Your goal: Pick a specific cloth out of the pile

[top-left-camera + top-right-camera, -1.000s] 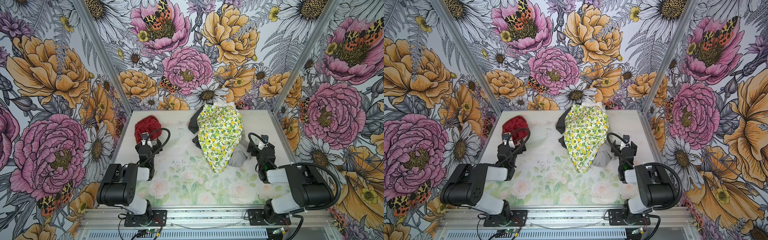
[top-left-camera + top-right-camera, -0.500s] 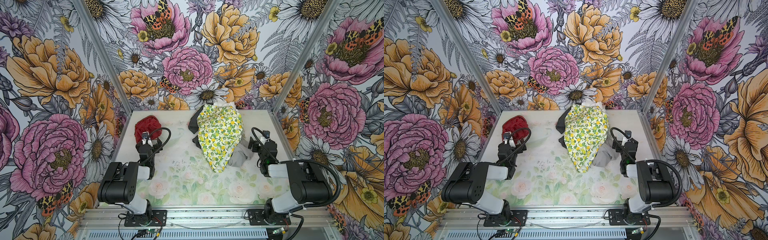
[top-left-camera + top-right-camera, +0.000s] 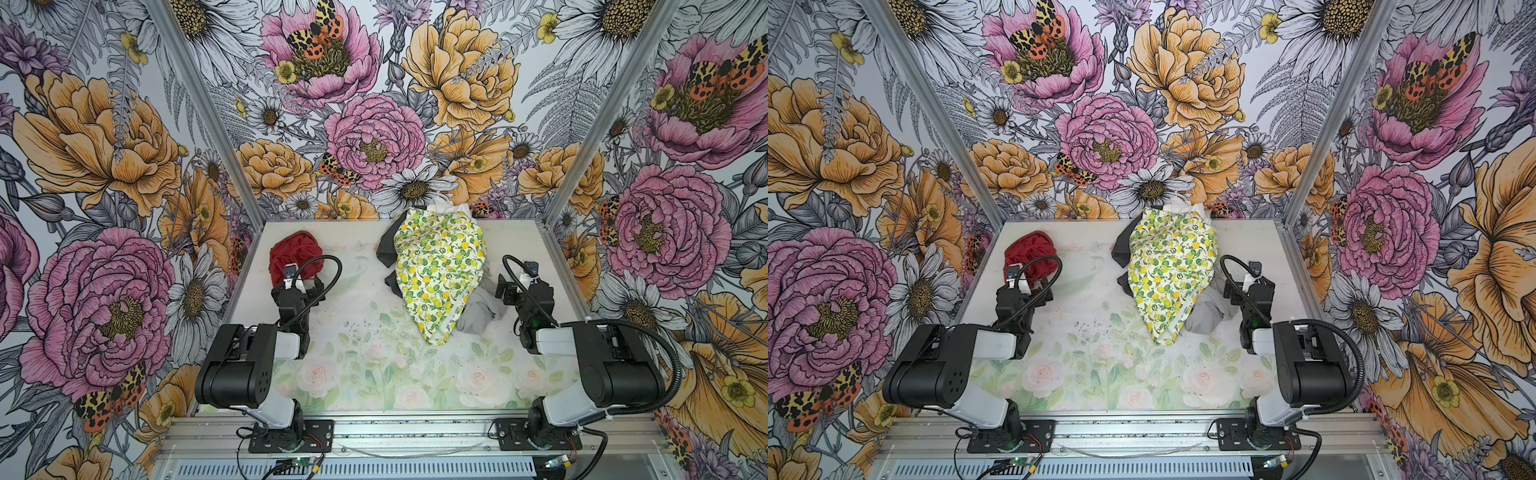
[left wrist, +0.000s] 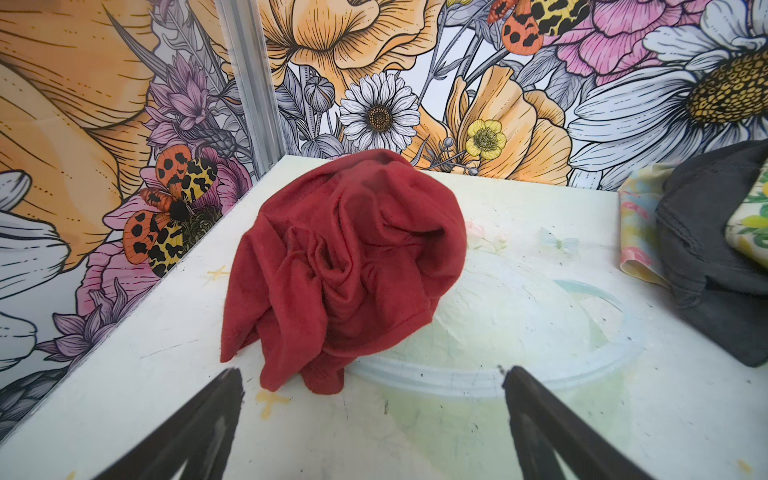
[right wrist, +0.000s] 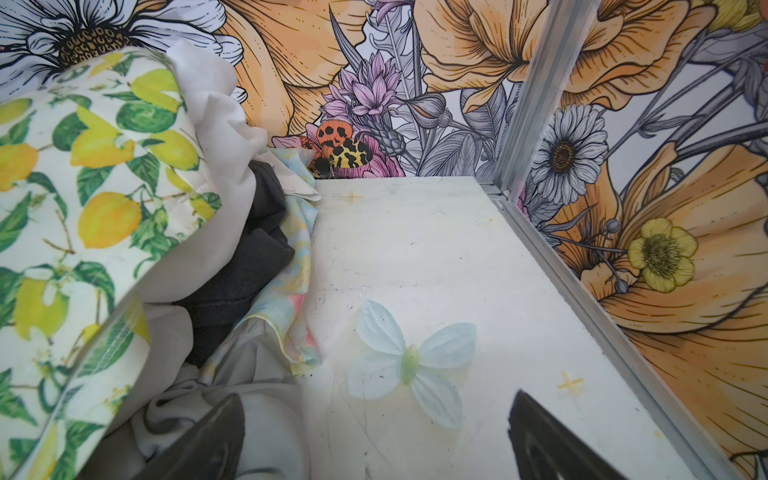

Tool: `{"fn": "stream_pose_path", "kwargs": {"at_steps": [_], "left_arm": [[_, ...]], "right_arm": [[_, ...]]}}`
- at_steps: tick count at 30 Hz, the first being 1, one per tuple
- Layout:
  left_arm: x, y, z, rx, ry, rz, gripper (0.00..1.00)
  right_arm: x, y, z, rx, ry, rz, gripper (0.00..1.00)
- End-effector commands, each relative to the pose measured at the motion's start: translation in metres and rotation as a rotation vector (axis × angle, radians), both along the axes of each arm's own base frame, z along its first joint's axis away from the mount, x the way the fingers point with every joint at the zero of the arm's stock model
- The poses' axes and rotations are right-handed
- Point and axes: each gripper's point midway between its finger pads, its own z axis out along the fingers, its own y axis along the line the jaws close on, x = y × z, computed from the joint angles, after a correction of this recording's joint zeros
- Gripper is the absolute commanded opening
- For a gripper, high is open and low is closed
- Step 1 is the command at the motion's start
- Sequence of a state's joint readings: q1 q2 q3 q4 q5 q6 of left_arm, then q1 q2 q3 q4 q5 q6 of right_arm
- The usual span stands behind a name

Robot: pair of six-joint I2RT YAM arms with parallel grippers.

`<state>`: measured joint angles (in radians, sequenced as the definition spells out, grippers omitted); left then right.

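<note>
Left pincer [image 4: 372,370] gapes, seen wrist-side and from above, before cloth [image 4: 345,266].

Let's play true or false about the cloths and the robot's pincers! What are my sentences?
1. The red cloth lies apart from the pile. True.
2. The left pincer squeezes the red cloth. False: it is open and holds nothing.
3. The lemon-print fabric lies on top of the pile. True.
4. The right pincer is shut. False: it is open.
</note>
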<state>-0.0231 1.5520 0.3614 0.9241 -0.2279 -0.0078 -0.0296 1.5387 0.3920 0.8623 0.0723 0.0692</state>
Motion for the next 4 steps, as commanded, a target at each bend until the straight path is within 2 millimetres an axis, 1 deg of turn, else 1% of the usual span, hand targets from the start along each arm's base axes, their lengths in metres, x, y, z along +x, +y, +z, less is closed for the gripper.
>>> {"fn": "stream_pose_path", "kwargs": {"at_steps": [1, 4], "left_arm": [[0.0038, 0.0013, 0.0114, 0.003, -0.039, 0.000, 0.99], [0.0039, 0.0019, 0.0113, 0.005, -0.039, 0.002, 0.99]], "right_arm": [[0.0032, 0.0053, 0.0014, 0.014, -0.002, 0.030, 1.00], [0.0014, 0.0054, 0.0021, 0.015, -0.008, 0.029, 0.99]]}}
